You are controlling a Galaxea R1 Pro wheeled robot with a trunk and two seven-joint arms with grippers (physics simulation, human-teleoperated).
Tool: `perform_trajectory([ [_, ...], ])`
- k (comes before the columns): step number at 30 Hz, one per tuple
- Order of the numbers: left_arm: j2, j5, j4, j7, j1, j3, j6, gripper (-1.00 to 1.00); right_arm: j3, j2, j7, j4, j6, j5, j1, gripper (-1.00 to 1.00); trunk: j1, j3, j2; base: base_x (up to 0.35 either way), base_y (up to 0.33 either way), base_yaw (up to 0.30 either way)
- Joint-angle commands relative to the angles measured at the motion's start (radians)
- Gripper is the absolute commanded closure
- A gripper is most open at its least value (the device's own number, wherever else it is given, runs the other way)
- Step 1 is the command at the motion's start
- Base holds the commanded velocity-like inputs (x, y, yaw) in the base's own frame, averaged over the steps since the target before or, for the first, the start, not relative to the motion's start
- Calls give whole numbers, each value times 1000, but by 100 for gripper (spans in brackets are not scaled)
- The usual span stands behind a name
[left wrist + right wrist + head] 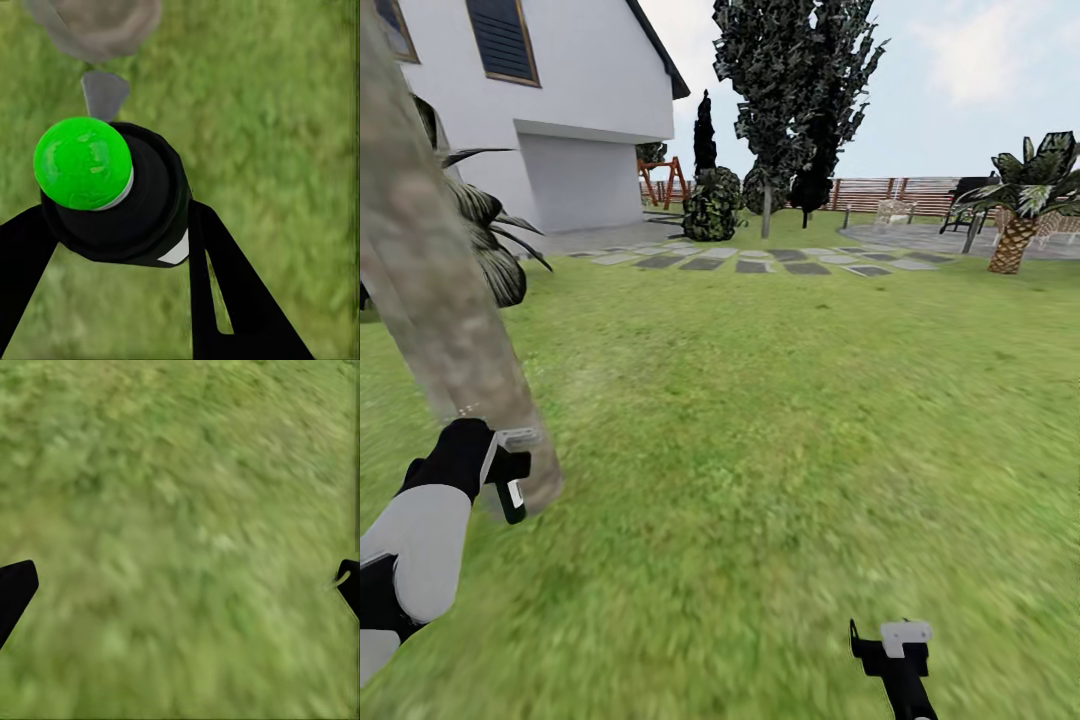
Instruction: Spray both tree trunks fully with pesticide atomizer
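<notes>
Head view over lawn (pixel 780 420); wrist views down, close

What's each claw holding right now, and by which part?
The left claw grips the pesticide atomizer around its dark body, fingers on either side, near the tree trunk. The right claw is open over grass, holding nothing.

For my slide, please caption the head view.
Left gripper holds the pesticide atomizer beside a mottled tree trunk.

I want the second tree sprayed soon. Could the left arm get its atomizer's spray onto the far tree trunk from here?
Probably not. The left gripper holds the atomizer beside the near tree trunk, while the far tree trunk stands well off across open lawn. Nothing blocks the way; the robot would likely need to drive closer.
</notes>
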Motion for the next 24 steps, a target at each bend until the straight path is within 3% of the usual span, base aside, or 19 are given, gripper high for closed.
perform_trajectory([
  [1, -1, -11, -1, -8, -1, 5, 3, 100, -4, 0, -6, 2, -3, 11, -1, -100, 0, -1, 0, 118, -276, 4],
  [14, 13, -14, -3, -3, -3, 8, 3, 100, -4, 2, -6, 2, -3, 11, -1, -100, 0, -1, 0, 118, -276, 239],
  [24, 10, -13, -63, -3, 1, 3, 3, 100, -4, 2, -6, 2, -3, 11, -1, -100, 0, -1, 0, 134, -274, 252],
])
